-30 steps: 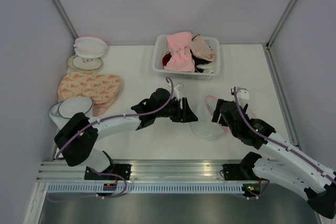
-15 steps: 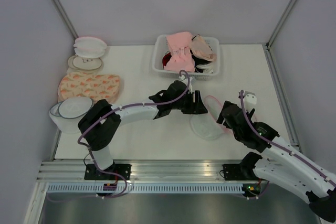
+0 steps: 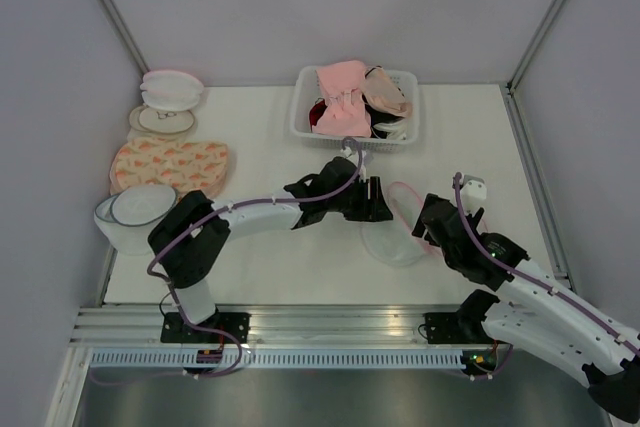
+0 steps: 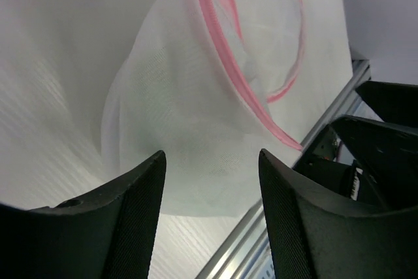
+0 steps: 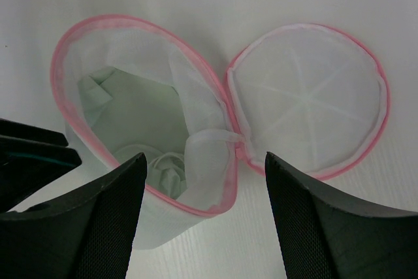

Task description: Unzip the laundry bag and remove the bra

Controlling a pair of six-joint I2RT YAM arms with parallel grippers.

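right wrist | open laundry bag (image 5: 215,106) just ahead of wide right hand (image 5: 204,161) | bra (image 5: 130,115) inside

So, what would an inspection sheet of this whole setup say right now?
Surface: white table, no damage seen.
Job's things: laundry bag unzipped, both halves lying open; mint-green bra inside one half.
Clutter: basket of pink and beige cloth items at the back; orange-patterned bags and blue-rimmed mesh dome at the left.
Grippers: left fingers open, facing the bag's side; right fingers open above it.
Cables: purple cables along both arms, no snag seen.
Surroundings: plain grey walls; metal rail at the near edge.
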